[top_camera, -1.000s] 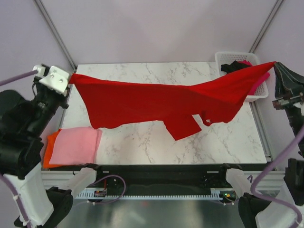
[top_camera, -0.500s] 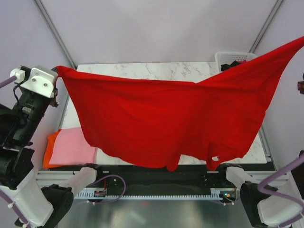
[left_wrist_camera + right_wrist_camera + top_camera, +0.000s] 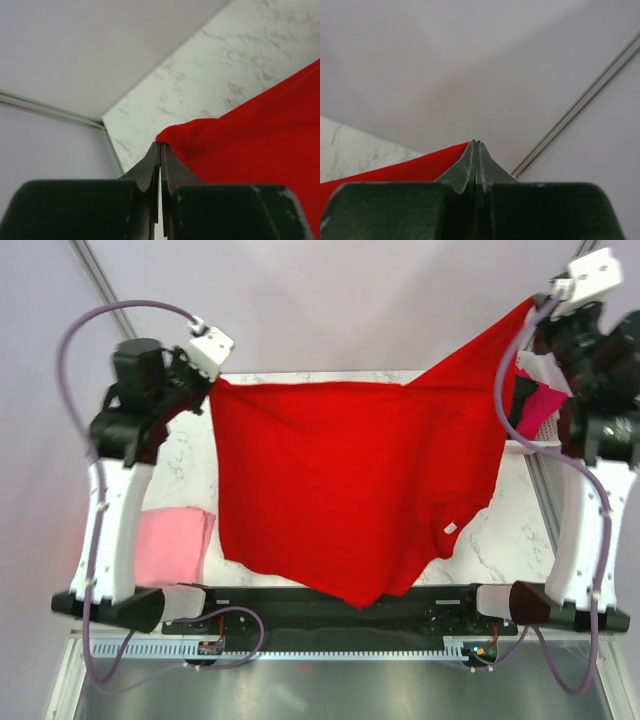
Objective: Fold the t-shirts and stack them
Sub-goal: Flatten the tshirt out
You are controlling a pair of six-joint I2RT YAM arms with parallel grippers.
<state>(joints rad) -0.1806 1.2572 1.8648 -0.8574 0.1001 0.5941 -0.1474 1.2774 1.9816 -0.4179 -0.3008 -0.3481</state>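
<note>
The bright red t-shirt (image 3: pixel 340 490) hangs spread in the air over the marble table, held by two corners. My left gripper (image 3: pixel 212 380) is shut on its upper left corner (image 3: pixel 172 135), raised over the table's far left. My right gripper (image 3: pixel 532 302) is shut on its upper right corner (image 3: pixel 455 152), raised high at the far right. The shirt's lower edge hangs over the near edge of the table. A folded light pink t-shirt (image 3: pixel 175 545) lies at the near left. Magenta cloth (image 3: pixel 540 405) shows in the basket behind the right arm.
The white lattice basket (image 3: pixel 535 445) stands at the far right, mostly hidden by the right arm. The marble table (image 3: pixel 510 530) shows to the right of the shirt. Purple cables loop from both arms.
Both arms have swung inward and toward the far side, carrying the red shirt. The shirt now hangs narrower and more vertical. The orange cloth under the pink shirt no longer shows.
</note>
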